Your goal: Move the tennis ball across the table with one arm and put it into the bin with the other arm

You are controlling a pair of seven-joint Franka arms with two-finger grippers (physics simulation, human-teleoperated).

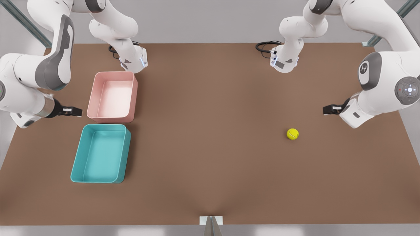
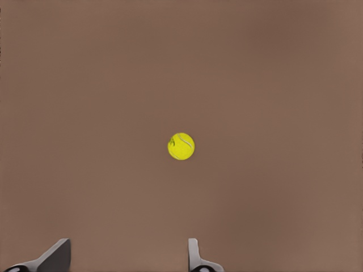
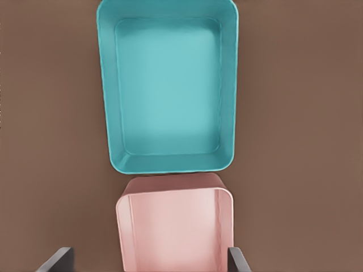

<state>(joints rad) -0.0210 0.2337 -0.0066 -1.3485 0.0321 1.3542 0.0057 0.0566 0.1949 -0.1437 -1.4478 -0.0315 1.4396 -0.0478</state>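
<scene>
The tennis ball [image 1: 292,133], small and yellow-green, rests on the brown table toward the front view's right. My left gripper [image 1: 325,109] hovers open a little behind and to the right of it; in the left wrist view the ball [image 2: 181,146] lies ahead of the spread left gripper [image 2: 127,254], apart from it. My right gripper [image 1: 78,112] stands open at the front view's left, beside the pink bin [image 1: 132,98]. A teal bin [image 1: 124,154] lies just in front of the pink one. The right wrist view looks down on the teal bin [image 3: 108,102] and pink bin [image 3: 126,232], with the right gripper [image 3: 148,258] over the pink one.
Both bins hold nothing. A wide stretch of bare brown table [image 1: 210,131] lies between the bins and the ball. Black cables [image 1: 264,46] coil at the arm bases along the far edge. A small metal bracket [image 1: 211,221] sits at the near edge.
</scene>
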